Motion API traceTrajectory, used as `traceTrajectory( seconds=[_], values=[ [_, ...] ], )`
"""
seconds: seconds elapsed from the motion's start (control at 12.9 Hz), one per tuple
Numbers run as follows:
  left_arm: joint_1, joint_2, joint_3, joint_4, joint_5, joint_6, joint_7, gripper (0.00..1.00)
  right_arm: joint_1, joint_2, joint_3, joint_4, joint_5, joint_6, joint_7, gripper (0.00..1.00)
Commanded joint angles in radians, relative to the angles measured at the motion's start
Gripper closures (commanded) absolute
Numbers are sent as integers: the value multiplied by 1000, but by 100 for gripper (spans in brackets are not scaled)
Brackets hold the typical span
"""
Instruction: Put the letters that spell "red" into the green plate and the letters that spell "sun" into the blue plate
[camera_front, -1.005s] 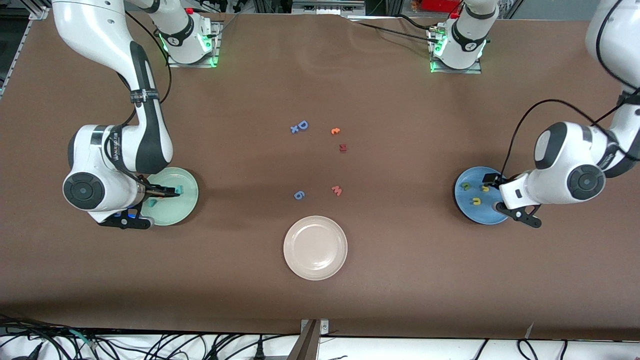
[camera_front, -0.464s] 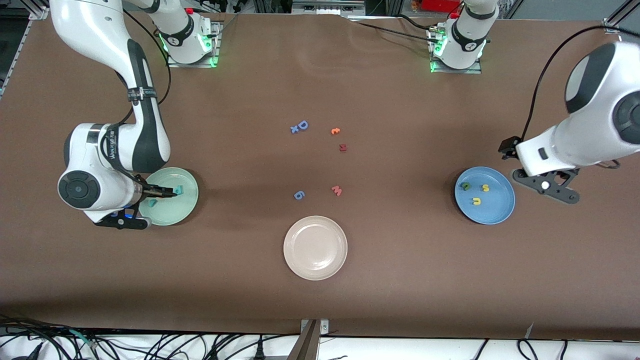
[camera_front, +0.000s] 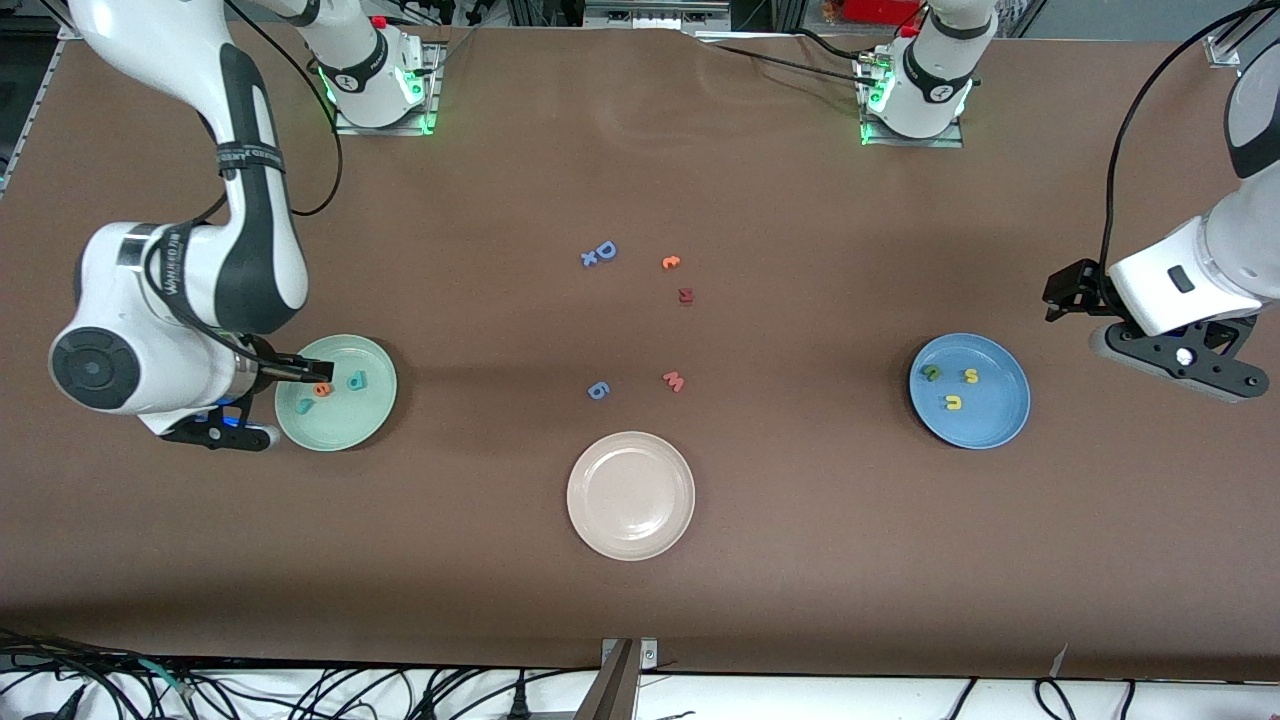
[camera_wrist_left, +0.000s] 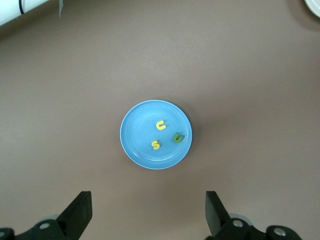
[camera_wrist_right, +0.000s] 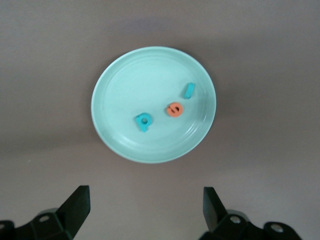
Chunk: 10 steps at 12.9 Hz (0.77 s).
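The green plate (camera_front: 345, 425) (camera_wrist_right: 130, 85) holds a teal "r" (camera_front: 304, 406) (camera_wrist_right: 189, 90), an orange "e" (camera_front: 322, 390) (camera_wrist_right: 174, 109) and a teal "d" (camera_front: 356, 380) (camera_wrist_right: 143, 121). My right gripper (camera_front: 300, 373) (camera_wrist_right: 145, 205) hangs open and empty at that plate's edge toward the right arm's end. The blue plate (camera_front: 995, 420) (camera_wrist_left: 137, 135) holds a yellow "s" (camera_front: 970, 376) (camera_wrist_left: 156, 144), a yellow "u" (camera_front: 953, 402) (camera_wrist_left: 160, 125) and a green "n" (camera_front: 932, 373) (camera_wrist_left: 178, 137). My left gripper (camera_front: 1068, 290) (camera_wrist_left: 148, 210) is open and empty over bare table beside it.
A cream-white plate (camera_front: 630, 535) sits nearest the front camera at mid-table. Loose letters lie in the middle: a blue "D" (camera_front: 604, 250), an orange letter (camera_front: 671, 262), a dark red letter (camera_front: 685, 295), a pink "w" (camera_front: 674, 380) and a blue "6" (camera_front: 597, 390).
The left arm lifted off the blue plate and drew back toward its end of the table. The right gripper rose and pulled back, uncovering the orange "e". Both stayed open.
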Motion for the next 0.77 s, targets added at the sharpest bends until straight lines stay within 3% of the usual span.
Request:
traceTrajectory(
  seconds=[0.0,0.15,0.39,0.54,0.7],
  values=[
    [-18,-75,21,-10,-65,-22,-69,0,-11,1,-11,64,36,-96,-19,0],
    [-76,-113,103,-31,-137,-22,-150,0,-11,-22,-8,77,36,-118,-18,0],
    [-255,-197,344,-83,-218,-22,-175,0,-7,-80,21,52,38,-107,4,0],
    [-376,-250,515,-135,-314,-8,-180,0,-82,-164,145,-14,-2,-84,2,0],
    [-443,-326,612,-248,-383,87,-178,0,-204,-238,298,-75,-57,-64,28,0]
  ],
)
